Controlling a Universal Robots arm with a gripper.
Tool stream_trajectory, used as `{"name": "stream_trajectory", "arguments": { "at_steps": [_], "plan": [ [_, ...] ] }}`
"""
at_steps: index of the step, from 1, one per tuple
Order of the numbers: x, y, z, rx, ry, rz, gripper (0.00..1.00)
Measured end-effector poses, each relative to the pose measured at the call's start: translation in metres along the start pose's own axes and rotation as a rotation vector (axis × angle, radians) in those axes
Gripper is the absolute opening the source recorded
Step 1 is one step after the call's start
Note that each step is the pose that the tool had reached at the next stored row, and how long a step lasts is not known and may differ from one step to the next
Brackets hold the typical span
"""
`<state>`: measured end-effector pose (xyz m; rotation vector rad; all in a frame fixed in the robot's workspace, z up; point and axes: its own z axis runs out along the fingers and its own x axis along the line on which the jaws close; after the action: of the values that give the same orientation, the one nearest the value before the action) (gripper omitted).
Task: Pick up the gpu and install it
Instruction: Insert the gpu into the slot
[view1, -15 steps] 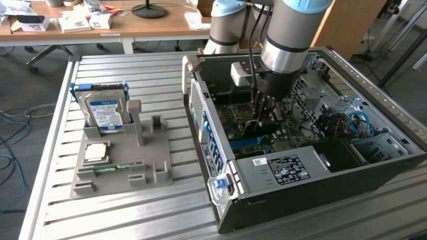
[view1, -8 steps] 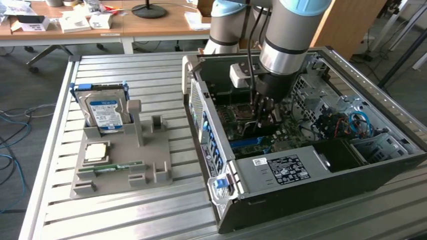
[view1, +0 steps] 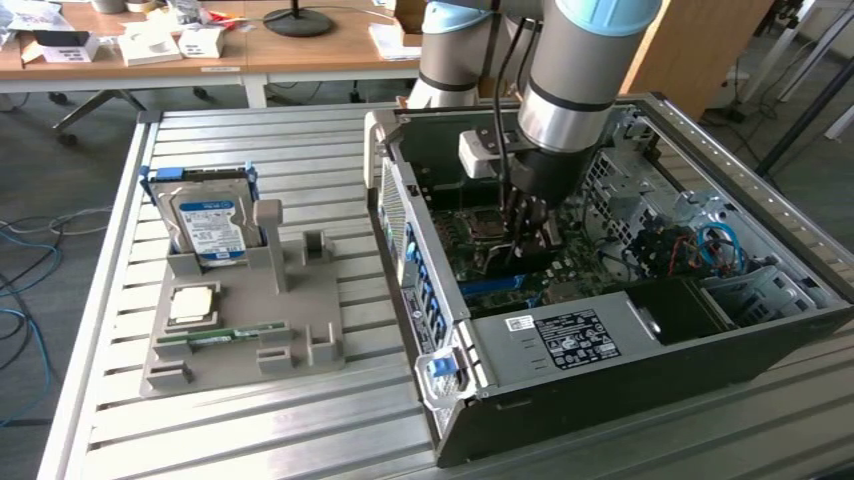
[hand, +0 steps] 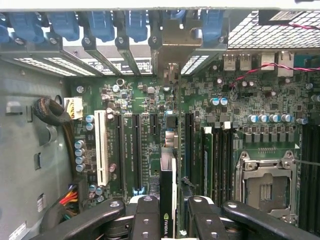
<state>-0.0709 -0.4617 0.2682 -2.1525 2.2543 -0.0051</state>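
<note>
**Item 1. Grey holder (view1: 240, 335), on the slatted worktop (view1: 307, 430).** At 9 o'clock of the computer case, on the exterior view's left. It carries a hard drive (view1: 211, 222) standing on edge at its 12 o'clock end and a memory stick (view1: 220, 337) standing on its long edge nearer 6 o'clock. Well apart from the work, so low risk.

**Item 2. Computer case (view1: 641, 370), side open.** The arm reaches down into it over the motherboard (hand: 150, 100).

**Item 3. Pincer (view1: 523, 235) (hand: 172, 207).** Closed on the gpu (hand: 167, 220), one finger on each face.

**Item 4. Gpu.** Inside the case, held edge-on above the row of expansion slots (hand: 135, 150). Whether its edge has entered a slot cannot be told.

**Hazards, judged:**
- Card slightly off the slot line: the edge connector would ride on the slot wall and load the board.
- Card tilted in the grip: one end would seat first and jam.
- Metal bracket missing its rear opening (hand: 170, 45): it would catch on the case frame.
- Grip on smooth faces: the card could slide between the fingers under pressing force.
- Neighbouring capacitors (hand: 80, 155) and the cable bundle (hand: 50, 112) lie near the fingers' path.
</note>
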Motion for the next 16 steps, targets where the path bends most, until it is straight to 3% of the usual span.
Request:
{"name": "stream_trajectory", "arguments": {
  "at_steps": [16],
  "plan": [
    [0.0001,0.0021,0.0037,-0.0006,-0.0003,0.000,0.26]
  ]
}}
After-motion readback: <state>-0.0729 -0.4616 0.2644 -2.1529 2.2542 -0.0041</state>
